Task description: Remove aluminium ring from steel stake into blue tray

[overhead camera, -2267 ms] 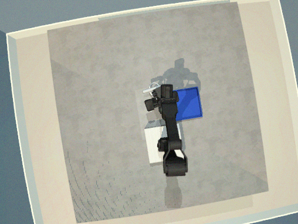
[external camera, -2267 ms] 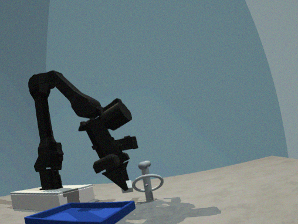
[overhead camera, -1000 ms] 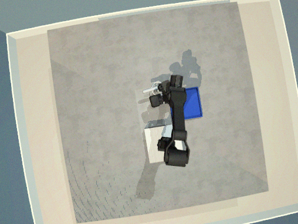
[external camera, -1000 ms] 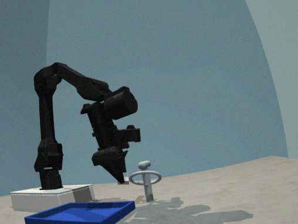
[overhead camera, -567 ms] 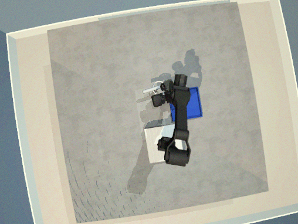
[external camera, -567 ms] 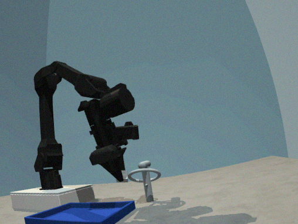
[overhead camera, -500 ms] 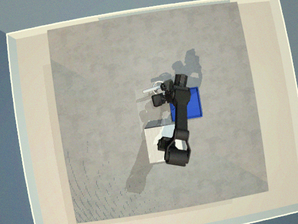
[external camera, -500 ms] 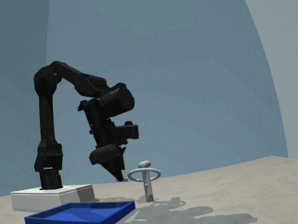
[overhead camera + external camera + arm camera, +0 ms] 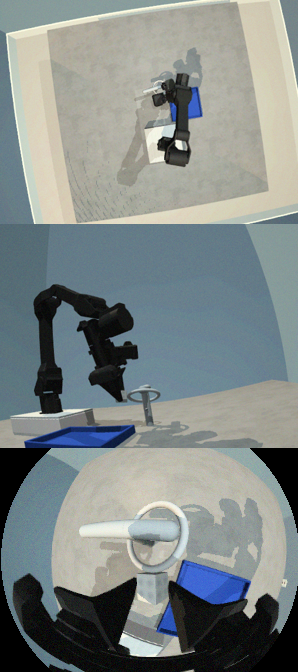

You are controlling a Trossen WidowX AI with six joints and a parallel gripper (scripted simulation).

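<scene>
While the gripper [image 9: 163,86] [image 9: 121,399] [image 9: 152,583] is clamping the tab [image 9: 123,396] [image 9: 153,587], the alum. ring [image 9: 154,84] [image 9: 158,394] [image 9: 185,533] is probably handling light & stiff; tab's giving the best hold, rim's maybe slippery.

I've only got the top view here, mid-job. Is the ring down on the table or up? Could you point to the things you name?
Observer: Up. The exterior view shows the ring [image 9: 159,80] [image 9: 159,394] [image 9: 185,535] well off the table, just below the cross-bar [image 9: 149,90] [image 9: 146,386] [image 9: 107,529].

Operator: The arm hides my grip. What is the gripper [image 9: 165,85] [image 9: 121,398] [image 9: 152,583] holding?

Observer: The wrist view shows the tab [image 9: 124,396] [image 9: 152,585] between its fingers.

Operator: And the bar's far end, hidden from me?

Observer: In the wrist view it lies within the ring's outline; the other end sticks out past the rim.
</scene>
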